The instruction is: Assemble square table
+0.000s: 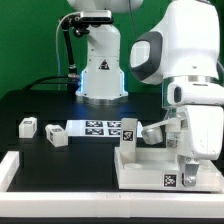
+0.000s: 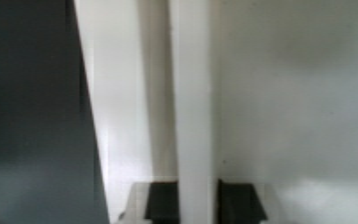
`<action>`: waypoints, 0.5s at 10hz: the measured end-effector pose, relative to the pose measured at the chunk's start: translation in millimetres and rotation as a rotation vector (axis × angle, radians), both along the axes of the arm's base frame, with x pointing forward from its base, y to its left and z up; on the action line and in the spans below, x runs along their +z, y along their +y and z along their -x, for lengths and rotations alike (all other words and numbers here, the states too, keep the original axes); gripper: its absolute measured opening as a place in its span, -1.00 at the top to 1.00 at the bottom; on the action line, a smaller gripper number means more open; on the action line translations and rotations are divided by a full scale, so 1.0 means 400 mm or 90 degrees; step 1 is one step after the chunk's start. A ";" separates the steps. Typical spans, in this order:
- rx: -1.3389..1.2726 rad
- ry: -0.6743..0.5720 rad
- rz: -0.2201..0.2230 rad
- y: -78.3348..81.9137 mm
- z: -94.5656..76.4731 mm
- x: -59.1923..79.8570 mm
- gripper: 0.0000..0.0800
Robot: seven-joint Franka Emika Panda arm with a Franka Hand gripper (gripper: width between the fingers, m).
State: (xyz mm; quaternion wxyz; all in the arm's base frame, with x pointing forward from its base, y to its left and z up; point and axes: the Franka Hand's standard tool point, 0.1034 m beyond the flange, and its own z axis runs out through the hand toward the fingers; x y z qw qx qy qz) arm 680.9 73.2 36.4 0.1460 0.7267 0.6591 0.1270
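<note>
The white square table top [image 1: 146,168] lies at the front right of the black table, with a tag on its near wall. My gripper [image 1: 187,172] comes down on its right side. In the wrist view a long white rim [image 2: 190,90] runs straight between the black fingers [image 2: 153,205], and the gripper [image 2: 192,205] is shut on it. One tagged leg [image 1: 128,131] stands at the top's far left corner. A grey part of my hand is beside it. Two loose legs [image 1: 27,126] [image 1: 55,135] sit at the exterior view's left.
The marker board [image 1: 95,127] lies flat behind the table top. A long white L-shaped rail [image 1: 12,172] runs along the front left and the near edge. The arm's base [image 1: 100,70] stands at the back, with cables trailing to its left.
</note>
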 end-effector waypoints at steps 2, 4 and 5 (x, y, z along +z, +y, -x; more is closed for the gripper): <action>-0.001 -0.007 -0.001 0.002 -0.017 0.003 0.78; -0.003 -0.006 -0.001 -0.003 -0.018 0.004 0.78; -0.003 -0.007 -0.001 -0.003 -0.018 0.004 0.38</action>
